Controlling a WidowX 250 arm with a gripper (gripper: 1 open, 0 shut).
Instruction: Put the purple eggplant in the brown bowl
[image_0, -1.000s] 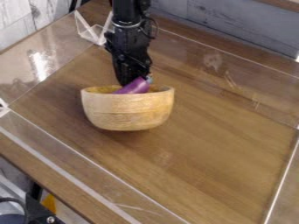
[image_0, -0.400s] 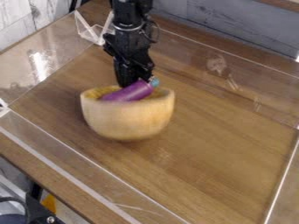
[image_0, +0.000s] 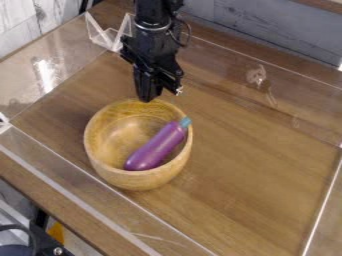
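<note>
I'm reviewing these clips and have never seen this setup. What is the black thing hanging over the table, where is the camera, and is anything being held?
The black thing is a robot arm; its tip is a two-fingered gripper, pointing straight down with its jaws shut on nothing. The single camera looks down at an angle from one corner of the wooden table. On the table sits a round light-brown wooden bowl. Inside it lies a small glossy purple toy eggplant, its teal stem end against the bowl's right rim. The gripper hangs above the bowl's far edge, apart from both.
</note>
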